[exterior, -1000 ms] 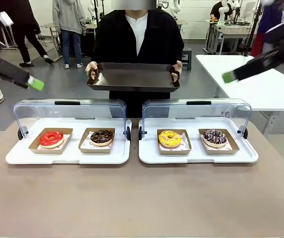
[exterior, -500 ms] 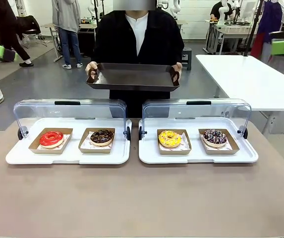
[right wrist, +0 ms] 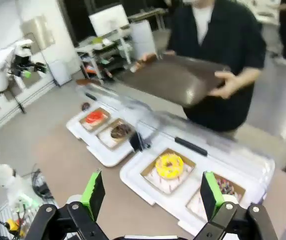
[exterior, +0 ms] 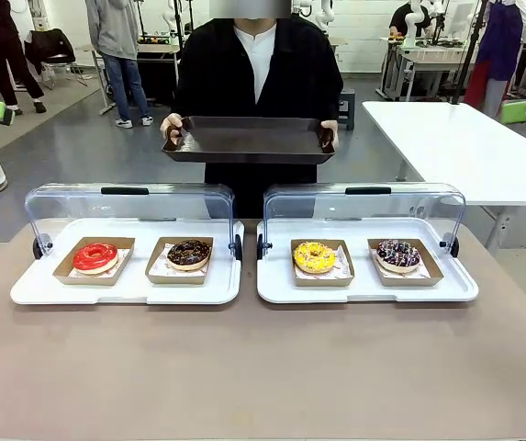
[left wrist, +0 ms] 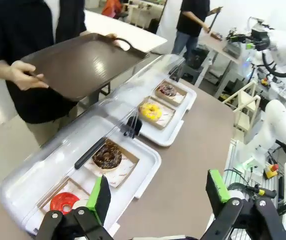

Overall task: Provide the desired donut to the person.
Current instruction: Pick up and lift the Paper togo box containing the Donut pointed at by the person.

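Your left gripper and right gripper hang wide open and empty; the red donut lies below the left, the yellow donut probably nearer the right.

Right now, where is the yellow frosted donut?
In the front view, the yellow frosted donut sits in its brown paper box on the right white plastic tray, left of the dark sprinkled donut.
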{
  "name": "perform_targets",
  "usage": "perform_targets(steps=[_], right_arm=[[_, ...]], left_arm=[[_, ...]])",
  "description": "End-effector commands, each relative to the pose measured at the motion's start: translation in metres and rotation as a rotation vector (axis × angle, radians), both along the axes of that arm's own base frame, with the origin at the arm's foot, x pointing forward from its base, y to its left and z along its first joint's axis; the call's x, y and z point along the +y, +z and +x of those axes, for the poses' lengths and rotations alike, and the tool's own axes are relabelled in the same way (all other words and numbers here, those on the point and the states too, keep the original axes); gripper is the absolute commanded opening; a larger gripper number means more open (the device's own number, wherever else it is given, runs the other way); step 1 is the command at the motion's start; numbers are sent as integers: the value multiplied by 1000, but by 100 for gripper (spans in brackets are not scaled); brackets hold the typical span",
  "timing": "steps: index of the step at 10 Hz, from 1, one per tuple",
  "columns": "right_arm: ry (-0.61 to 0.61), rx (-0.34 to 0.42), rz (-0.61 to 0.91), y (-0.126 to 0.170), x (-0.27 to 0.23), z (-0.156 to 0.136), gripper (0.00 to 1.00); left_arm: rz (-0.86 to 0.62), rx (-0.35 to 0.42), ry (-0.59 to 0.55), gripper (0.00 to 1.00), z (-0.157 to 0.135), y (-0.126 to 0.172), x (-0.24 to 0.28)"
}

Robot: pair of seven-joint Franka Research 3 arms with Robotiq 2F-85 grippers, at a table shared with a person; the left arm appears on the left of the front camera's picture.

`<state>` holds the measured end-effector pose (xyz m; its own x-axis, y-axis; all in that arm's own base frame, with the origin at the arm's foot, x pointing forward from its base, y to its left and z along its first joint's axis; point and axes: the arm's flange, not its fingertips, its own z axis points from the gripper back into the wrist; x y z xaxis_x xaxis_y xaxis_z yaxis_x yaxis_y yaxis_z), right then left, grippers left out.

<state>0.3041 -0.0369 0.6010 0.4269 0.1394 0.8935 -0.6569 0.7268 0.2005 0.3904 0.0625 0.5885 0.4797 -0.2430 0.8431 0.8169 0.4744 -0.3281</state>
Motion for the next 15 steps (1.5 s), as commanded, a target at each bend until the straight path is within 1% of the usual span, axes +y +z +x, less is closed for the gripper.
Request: perform_targets(steps=[1, 2, 4, 5, 6, 13, 14, 15], right_arm=[[-18, 70, -72, 16, 15, 4, 100], [0, 72, -96, 16, 17, 7, 100], [-8, 96, -108, 14, 18, 9, 100], [-16, 116, -127, 11, 21, 9, 100], [-1, 70, -97, 12, 24, 9, 100], [-1, 70, -97, 12, 24, 9, 100], [-3, 81, -105, 12, 22, 8, 100], [-7, 102, -78, 13, 17, 20, 100]], left_arm=[[22, -19, 3, 100, -1, 4, -1], [34, -14, 5, 100, 0, 3, 0], [69, -10, -1, 100, -3, 1, -3], [114, -11, -34, 100, -8, -2, -12], [50, 11, 20, 100, -2, 1, -2], [66, 16, 24, 100, -3, 0, 0], [50, 32, -28, 100, 0, -2, 1], [32, 44, -63, 100, 1, -2, -2]])
